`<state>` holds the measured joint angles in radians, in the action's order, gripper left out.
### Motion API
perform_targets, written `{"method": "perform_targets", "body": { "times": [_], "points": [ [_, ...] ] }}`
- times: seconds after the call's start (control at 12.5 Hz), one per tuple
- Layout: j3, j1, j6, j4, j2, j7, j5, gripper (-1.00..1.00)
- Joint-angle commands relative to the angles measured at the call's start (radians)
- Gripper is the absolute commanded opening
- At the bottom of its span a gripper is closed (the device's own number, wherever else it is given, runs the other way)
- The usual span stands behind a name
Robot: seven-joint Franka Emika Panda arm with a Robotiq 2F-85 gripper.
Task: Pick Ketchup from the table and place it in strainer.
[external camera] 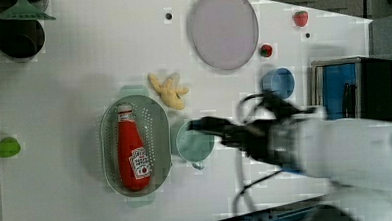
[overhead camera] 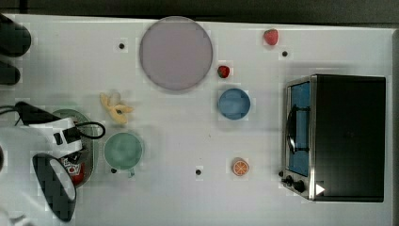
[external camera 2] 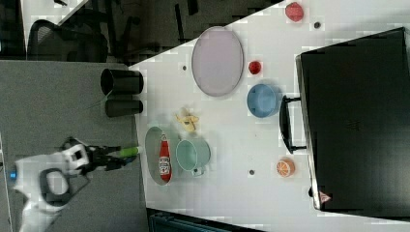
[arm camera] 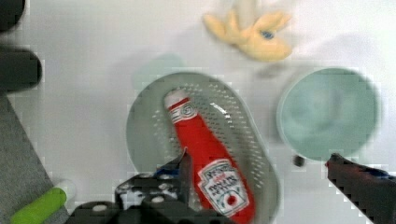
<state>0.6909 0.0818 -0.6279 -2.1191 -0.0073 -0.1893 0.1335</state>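
In the wrist view we see the gripper (arm camera: 261, 179) nearest, its two dark fingers (arm camera: 175, 170) spread wide and pinching nothing, one at the lower centre of the frame and the other at the lower right. Just beyond them the Ketchup (arm camera: 208, 156) lies on its side inside the strainer (arm camera: 144, 135), white cap toward the upper left, label toward the bottom. In the left view the Ketchup (external camera: 131, 151) rests lengthwise in the strainer (external camera: 157, 129) at centre left, with the gripper (external camera: 210, 127) above the teal cup (external camera: 195, 143) beside it. Further on lies a peeled toy banana (external camera: 169, 90), then a blue bowl (external camera: 278, 83), two strawberries (external camera: 300, 18) and a grey plate (external camera: 224, 28) along the top. A toaster oven (external camera: 355, 87) stands at the right.
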Motion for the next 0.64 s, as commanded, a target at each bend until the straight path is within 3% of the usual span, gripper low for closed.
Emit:
{"method": "perform_targets", "body": {
  "times": [0.08, 0.32, 0.64],
  "points": [
    [-0.084, 0.091, 0.24, 0.073, -0.072, 0.101, 0.063, 1.0],
    [-0.24, 0.135, 0.391, 0.155, -0.146, 0.151, 0.062, 1.0],
    [-0.439, 0.145, 0.429, 0.181, -0.185, 0.193, 0.035, 1.0]
  ]
}}
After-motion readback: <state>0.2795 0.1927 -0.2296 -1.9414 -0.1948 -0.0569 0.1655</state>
